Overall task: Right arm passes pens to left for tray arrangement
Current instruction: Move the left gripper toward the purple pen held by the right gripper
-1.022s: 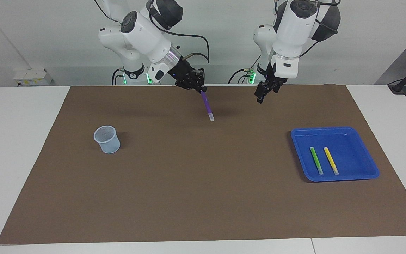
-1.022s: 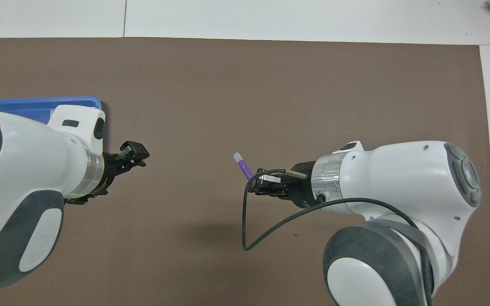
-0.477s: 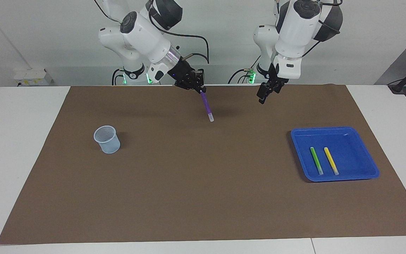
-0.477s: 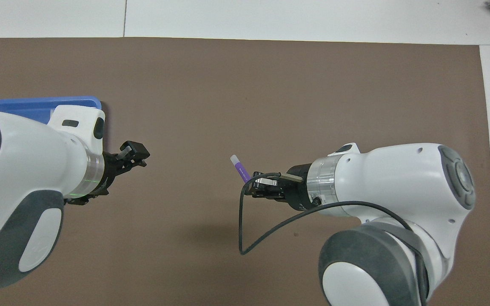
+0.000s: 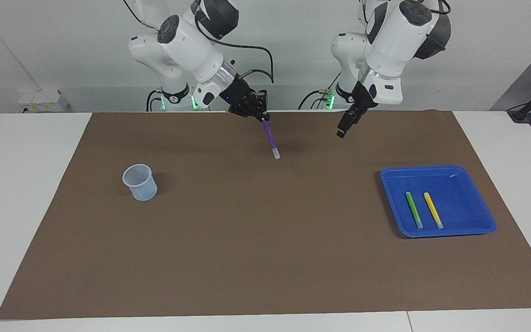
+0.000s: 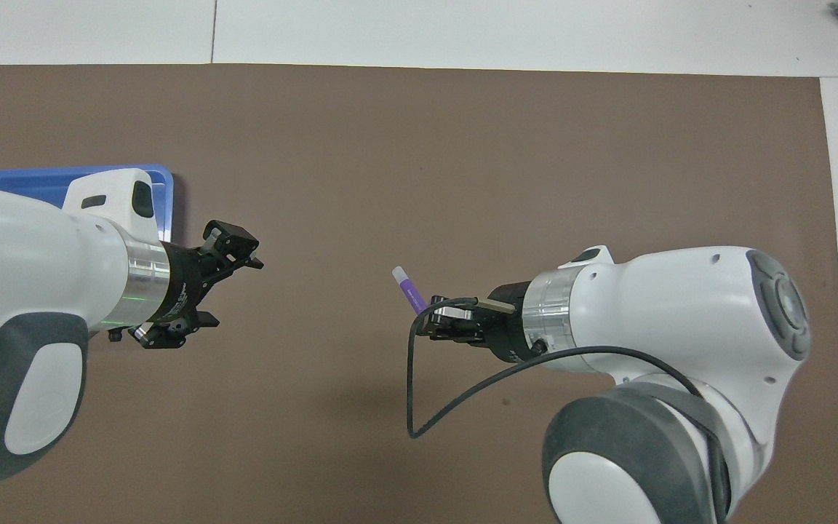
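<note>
While the right gripper (image 5: 260, 115) grasps the purple pen (image 5: 271, 139) by its top over the mat's robot-side edge, the left gripper (image 5: 342, 132), open and empty, should approach level and close low on the barrel, well before the blue tray (image 5: 391, 203).

The scene is evenly and brightly lit from above. Soft shadows are cast on the brown mat (image 5: 247, 240) beneath the arms. Both views are sharp, without glare.

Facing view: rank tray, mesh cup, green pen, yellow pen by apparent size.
1. Blue tray
2. Mesh cup
3. Green pen and yellow pen: they look alike, so no ranking between them.
</note>
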Robot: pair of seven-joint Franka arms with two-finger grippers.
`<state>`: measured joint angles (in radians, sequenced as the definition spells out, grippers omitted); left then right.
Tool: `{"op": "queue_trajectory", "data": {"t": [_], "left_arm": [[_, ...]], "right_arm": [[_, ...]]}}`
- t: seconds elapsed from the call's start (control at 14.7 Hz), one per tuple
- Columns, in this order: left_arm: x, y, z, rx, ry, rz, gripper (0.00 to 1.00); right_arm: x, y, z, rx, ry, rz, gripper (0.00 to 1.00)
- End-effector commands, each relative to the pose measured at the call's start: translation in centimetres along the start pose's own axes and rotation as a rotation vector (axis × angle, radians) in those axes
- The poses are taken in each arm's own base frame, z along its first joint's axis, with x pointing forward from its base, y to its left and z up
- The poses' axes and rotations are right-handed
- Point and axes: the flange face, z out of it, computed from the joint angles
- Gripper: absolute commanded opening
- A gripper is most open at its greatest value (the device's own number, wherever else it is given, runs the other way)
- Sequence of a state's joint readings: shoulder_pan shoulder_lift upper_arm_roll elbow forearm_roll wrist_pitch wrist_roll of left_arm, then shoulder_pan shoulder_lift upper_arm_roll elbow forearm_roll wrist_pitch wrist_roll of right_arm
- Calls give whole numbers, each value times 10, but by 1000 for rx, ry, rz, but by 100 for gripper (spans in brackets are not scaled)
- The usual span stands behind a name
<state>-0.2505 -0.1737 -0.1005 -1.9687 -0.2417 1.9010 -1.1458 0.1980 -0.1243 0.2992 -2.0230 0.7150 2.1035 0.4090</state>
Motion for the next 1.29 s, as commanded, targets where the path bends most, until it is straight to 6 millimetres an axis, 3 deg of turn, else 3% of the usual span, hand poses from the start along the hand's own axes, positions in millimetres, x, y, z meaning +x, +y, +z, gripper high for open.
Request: {"op": "queue_trajectory", "data": {"t": [0.0,0.2,0.61,0.82,1.23], "left_arm": [[-4,-2,3,-60,-40,-82,92],[-12,-1,10,-100,-71,-139,92],[-40,4,24,-109,-127,-173,92],[-47,6,29,-114,-158,-191,92],[-73,11,31,-101,-194,-169,92]], "right_arm": [[-14,-13,7,17,-6,-23,0],[-31,-26,16,18,-31,-54,0],[-43,-56,16,42,-38,-112,0],[-34,-61,14,77,33,-109,0],[-39,-70,19,100,65,-117,0]]}}
